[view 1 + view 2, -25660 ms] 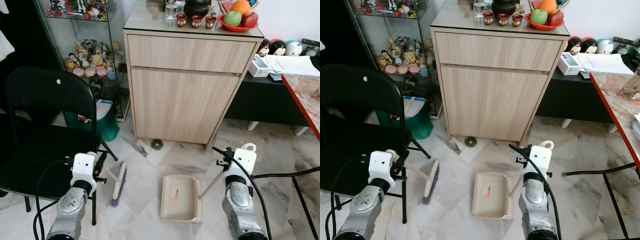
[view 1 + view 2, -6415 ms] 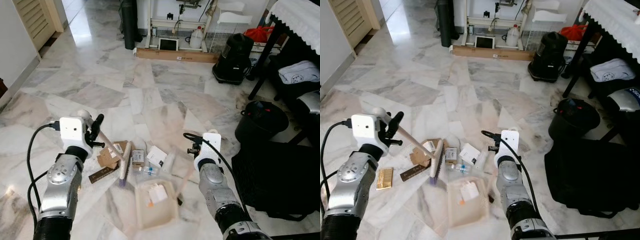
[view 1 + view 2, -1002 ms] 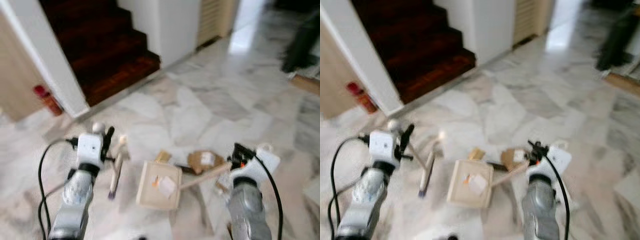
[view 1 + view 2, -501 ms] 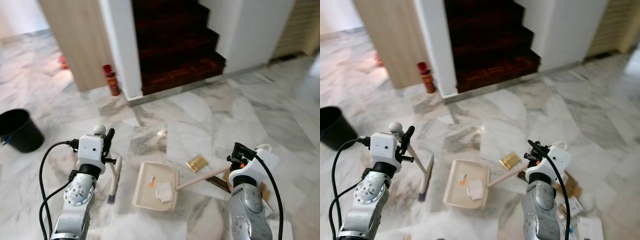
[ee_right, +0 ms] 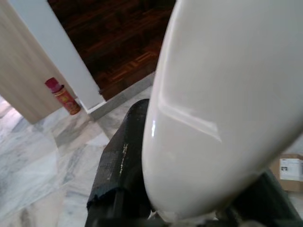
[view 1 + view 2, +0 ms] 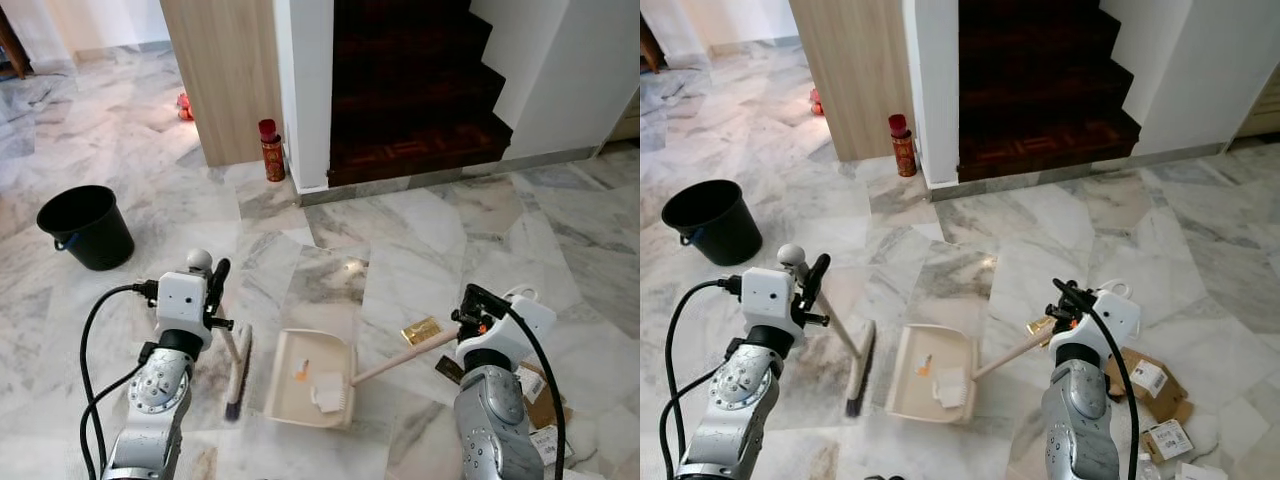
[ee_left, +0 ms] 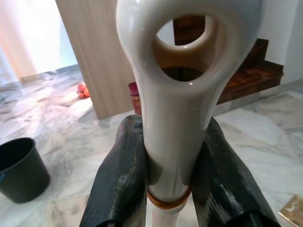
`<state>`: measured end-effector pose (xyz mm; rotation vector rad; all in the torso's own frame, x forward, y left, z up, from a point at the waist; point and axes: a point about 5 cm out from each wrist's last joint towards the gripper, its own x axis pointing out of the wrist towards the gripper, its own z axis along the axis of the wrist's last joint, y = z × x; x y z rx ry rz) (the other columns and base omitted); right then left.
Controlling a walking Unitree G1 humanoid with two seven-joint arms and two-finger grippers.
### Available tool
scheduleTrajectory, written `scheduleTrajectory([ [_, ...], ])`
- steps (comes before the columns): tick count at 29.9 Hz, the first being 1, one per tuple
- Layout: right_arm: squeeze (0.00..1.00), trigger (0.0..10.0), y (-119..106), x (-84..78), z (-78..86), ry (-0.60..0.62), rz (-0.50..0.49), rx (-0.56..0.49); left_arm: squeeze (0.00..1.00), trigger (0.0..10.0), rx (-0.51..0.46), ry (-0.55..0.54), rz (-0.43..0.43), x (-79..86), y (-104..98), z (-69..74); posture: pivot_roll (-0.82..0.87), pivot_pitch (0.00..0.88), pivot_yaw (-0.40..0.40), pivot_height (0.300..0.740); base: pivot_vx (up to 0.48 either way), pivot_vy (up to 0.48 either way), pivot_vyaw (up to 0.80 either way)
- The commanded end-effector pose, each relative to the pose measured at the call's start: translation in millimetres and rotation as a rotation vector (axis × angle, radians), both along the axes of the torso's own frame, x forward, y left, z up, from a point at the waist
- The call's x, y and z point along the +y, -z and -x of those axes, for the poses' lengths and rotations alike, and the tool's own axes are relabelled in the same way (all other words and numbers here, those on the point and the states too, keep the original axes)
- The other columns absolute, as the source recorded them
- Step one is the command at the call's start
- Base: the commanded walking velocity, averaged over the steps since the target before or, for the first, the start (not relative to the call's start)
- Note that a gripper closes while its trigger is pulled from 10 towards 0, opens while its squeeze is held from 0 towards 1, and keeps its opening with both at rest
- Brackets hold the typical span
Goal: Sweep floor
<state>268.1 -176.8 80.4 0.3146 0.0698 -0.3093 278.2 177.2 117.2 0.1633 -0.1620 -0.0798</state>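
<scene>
Left gripper (image 6: 216,292): closed on the top of the brush handle — in the left wrist view both black fingers (image 7: 124,175) press against the cream shaft just below its hanging loop.
Brush (image 6: 238,364): on the robot's left, bristle head low at the marble floor (image 6: 420,240); whether it touches cannot be told. The head's long axis runs near to far, and the handle slopes up and leftward to the gripper.
Right gripper (image 6: 468,318): clamped round the end of the dustpan handle; the right wrist view shows a finger (image 5: 124,156) tight against it.
Dustpan (image 6: 311,378): between the two arms, tray low at the floor, open mouth facing left, handle rising toward the right. Held level, probably so its load stays in.
Load: a white scrap (image 6: 329,392) and an orange bit (image 6: 299,374) lie in the tray.
Loose litter: a gold packet (image 6: 422,330) just beyond the handle, cardboard boxes (image 6: 1152,386) near right.
Black bucket (image 6: 86,226): far left — a likely place to empty the pan.
</scene>
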Motion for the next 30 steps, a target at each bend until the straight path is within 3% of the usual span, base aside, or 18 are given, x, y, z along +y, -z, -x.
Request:
scheduleTrajectory([
  [1, 0.0, 10.0, -9.1, 4.0, -3.3, -0.004, -0.023, -0.042, 0.0, 10.0, -0.048, 0.001, -0.012, 0.1, -11.5, -0.4, -0.02, 0.056, 0.006, 0.74, 0.0, 0.0, 0.0],
  [11, 0.0, 10.0, -8.8, 4.3, -3.1, -0.005, -0.029, -0.037, 0.0, 10.0, -0.043, -0.002, -0.009, -0.1, -11.6, -1.5, -0.02, 0.078, 0.003, 0.74, 0.0, 0.0, 0.0],
  [30, 0.0, 10.0, -8.4, 3.6, -4.2, -0.01, -0.025, -0.025, 0.0, 10.0, -0.034, -0.018, 0.008, 0.8, -11.1, -2.0, -0.02, 0.089, -0.002, 0.74, 0.0, 0.302, 0.0],
])
